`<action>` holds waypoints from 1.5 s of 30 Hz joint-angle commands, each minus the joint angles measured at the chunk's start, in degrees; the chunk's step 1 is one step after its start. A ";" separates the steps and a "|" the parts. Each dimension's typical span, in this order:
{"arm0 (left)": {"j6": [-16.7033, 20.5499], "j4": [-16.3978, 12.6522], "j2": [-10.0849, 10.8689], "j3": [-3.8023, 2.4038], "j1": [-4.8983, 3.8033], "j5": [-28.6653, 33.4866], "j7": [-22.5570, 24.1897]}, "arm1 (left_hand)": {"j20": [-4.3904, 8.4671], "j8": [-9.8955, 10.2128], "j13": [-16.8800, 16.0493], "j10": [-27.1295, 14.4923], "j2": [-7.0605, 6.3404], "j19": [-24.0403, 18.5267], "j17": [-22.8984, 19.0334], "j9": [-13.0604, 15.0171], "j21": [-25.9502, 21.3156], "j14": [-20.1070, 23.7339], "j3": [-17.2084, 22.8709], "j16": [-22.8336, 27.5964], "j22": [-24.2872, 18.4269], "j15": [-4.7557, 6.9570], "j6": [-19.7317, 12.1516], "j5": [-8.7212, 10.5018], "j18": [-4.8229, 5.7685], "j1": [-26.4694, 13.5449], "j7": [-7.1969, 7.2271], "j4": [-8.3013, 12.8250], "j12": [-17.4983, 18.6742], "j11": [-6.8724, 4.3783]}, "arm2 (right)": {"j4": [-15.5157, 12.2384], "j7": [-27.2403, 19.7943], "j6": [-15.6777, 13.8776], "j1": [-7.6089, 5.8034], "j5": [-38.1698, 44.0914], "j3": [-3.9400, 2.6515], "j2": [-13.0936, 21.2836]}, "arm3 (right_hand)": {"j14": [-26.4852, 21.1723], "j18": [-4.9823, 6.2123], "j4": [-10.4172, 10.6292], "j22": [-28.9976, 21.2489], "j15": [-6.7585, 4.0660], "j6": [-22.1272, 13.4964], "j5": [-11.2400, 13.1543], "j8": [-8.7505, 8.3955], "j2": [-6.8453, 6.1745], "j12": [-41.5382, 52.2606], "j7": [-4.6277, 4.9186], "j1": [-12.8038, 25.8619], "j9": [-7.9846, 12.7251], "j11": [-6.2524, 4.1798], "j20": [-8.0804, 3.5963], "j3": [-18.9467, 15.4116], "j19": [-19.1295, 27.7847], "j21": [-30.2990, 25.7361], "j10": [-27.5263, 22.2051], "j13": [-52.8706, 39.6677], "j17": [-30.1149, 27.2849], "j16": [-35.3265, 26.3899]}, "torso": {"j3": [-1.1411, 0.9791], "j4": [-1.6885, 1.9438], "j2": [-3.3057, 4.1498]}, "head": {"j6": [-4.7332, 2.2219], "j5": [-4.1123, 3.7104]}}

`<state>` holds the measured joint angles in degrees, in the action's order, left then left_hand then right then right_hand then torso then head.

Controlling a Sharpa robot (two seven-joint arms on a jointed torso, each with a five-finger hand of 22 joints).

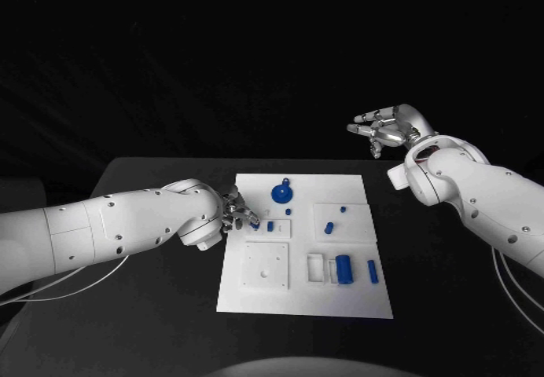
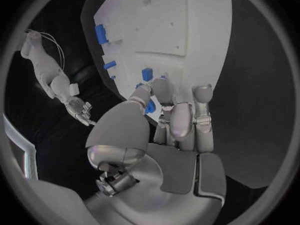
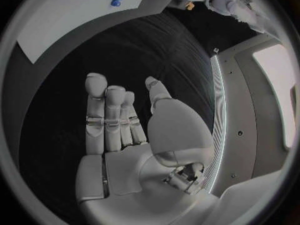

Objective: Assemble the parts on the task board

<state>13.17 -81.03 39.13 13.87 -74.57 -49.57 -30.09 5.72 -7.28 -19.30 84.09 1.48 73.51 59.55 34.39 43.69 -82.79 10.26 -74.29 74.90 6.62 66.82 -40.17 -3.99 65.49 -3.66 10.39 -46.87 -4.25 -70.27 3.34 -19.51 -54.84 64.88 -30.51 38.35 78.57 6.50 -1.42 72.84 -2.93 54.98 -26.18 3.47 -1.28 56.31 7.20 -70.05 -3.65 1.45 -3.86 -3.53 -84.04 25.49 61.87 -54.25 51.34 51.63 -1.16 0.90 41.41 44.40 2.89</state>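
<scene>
We see the black table carrying the white rectangular task board at its middle, and our two white arms reaching in. Our left hand sits at the board's nine o'clock edge, its fingers drawn together around a small blue part just above a recess; the fingers cover most of it, so we cannot tell how firmly it is pinched. Our right hand hovers well off the board toward one o'clock, fingers apart and holding nothing. Other blue pieces lie about: a round disc near twelve o'clock, a thick cylinder toward five. If the grip is loose, the part could slip or tilt and jam at the recess edge.
</scene>
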 commanded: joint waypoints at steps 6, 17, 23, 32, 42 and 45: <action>-1.70 0.12 -0.09 -0.02 0.09 -1.25 -0.47 | -0.30 -0.24 0.17 2.56 0.46 0.00 -0.02 0.24 0.13 -0.26 2.32 -0.14 2.05 -0.19 4.37 -0.22 -1.10 0.12 4.05 1.77 -0.22 -0.50 | 0.00 0.06 0.53 0.03 0.41 -0.01 -0.04 | 0.37 1.09 0.41 -0.03 -0.12 0.31 -0.30 0.14 0.05 0.25 -0.04 0.55 -0.09 -0.24 -0.24 -0.04 -2.47 0.35 0.14 -0.09 -0.02 -0.06 | -0.03 -0.01 0.03 | 0.14 0.15; -2.83 0.19 -0.07 -0.03 0.21 -1.30 -0.81 | -0.27 -0.25 0.26 2.56 0.45 0.01 -0.03 0.28 0.14 -0.26 2.34 -0.12 2.05 -0.20 4.35 -0.16 -1.06 0.08 4.05 1.75 -0.22 -0.49 | 0.03 0.21 0.49 0.03 0.47 -0.01 -0.11 | 0.37 1.09 0.41 -0.03 -0.12 0.31 -0.30 0.14 0.05 0.25 -0.04 0.55 -0.09 -0.24 -0.24 -0.04 -2.47 0.35 0.14 -0.09 -0.02 -0.06 | -0.04 -0.07 -0.01 | 0.20 0.20; -3.39 0.29 -0.11 -0.03 0.23 -1.31 -0.99 | -0.24 -0.27 0.47 2.57 0.48 -0.07 -0.14 0.34 -0.01 -0.21 2.37 -0.04 2.00 -0.21 4.29 -0.06 -1.02 0.10 4.03 1.76 -0.23 -0.48 | 0.10 0.24 0.45 0.04 0.48 -0.01 -0.10 | 0.37 1.09 0.41 -0.03 -0.12 0.31 -0.30 0.14 0.05 0.25 -0.04 0.55 -0.09 -0.24 -0.24 -0.04 -2.47 0.35 0.14 -0.09 -0.02 -0.06 | 0.00 -0.02 0.02 | 0.25 0.21; -3.98 0.44 -0.23 -0.03 0.32 -1.33 -1.17 | -0.24 -0.30 0.61 2.57 0.48 -0.07 -0.09 0.39 -0.01 -0.23 2.30 -0.08 2.01 -0.22 4.32 0.35 -0.97 0.03 4.07 1.70 -0.31 -0.47 | 0.15 0.24 0.40 0.04 0.49 -0.01 -0.11 | 0.39 1.10 0.41 -0.07 -0.13 0.33 -0.30 0.14 0.00 0.22 -0.03 0.52 -0.09 -0.24 -0.24 0.03 -2.48 0.40 0.13 -0.05 -0.01 -0.07 | 0.02 0.00 0.01 | 0.35 0.16; -4.65 0.66 -0.53 -0.03 0.33 -1.64 -1.19 | -0.42 -0.63 2.51 2.59 0.25 0.01 0.35 1.03 0.35 -0.30 2.02 -0.43 2.09 -0.22 4.58 1.09 -1.01 0.26 4.28 0.90 -1.14 -0.55 | 0.21 0.23 0.37 0.04 0.49 -0.01 -0.17 | 0.39 1.10 0.41 -0.07 -0.13 0.33 -0.30 0.14 0.00 0.22 -0.03 0.52 -0.09 -0.24 -0.24 0.03 -2.48 0.40 0.13 -0.05 -0.01 -0.07 | 0.00 0.01 0.03 | 0.49 0.21; -4.79 0.75 -0.64 -0.03 0.33 -1.77 -1.16 | -0.44 -0.66 2.87 2.60 0.25 0.02 0.40 1.08 0.37 -0.30 2.03 -0.46 2.09 -0.21 4.65 1.26 -1.01 0.28 4.31 0.84 -1.22 -0.56 | 0.22 0.23 0.38 0.04 0.49 -0.01 -0.19 | 0.39 1.10 0.41 -0.07 -0.13 0.33 -0.30 0.14 0.00 0.22 -0.03 0.52 -0.09 -0.24 -0.24 0.03 -2.48 0.40 0.13 -0.05 -0.01 -0.07 | -0.01 0.00 0.02 | 0.54 0.23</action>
<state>10.23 -80.17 38.71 13.71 -74.45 -50.99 -30.79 5.72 -7.73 -16.54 84.16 1.54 73.51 59.90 35.34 43.69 -82.78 10.71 -74.51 74.93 6.61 66.83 -39.08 -3.99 65.56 -3.67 9.96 -47.81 -4.16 -70.04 3.79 -19.52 -54.84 64.92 -30.51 38.22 78.57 6.50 -1.43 72.85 -2.93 54.99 -26.18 3.47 -1.28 56.31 7.20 -70.05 -3.65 1.45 -3.86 -3.53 -84.04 25.72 61.87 -54.25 51.34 51.63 -1.15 0.90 41.42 44.89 3.09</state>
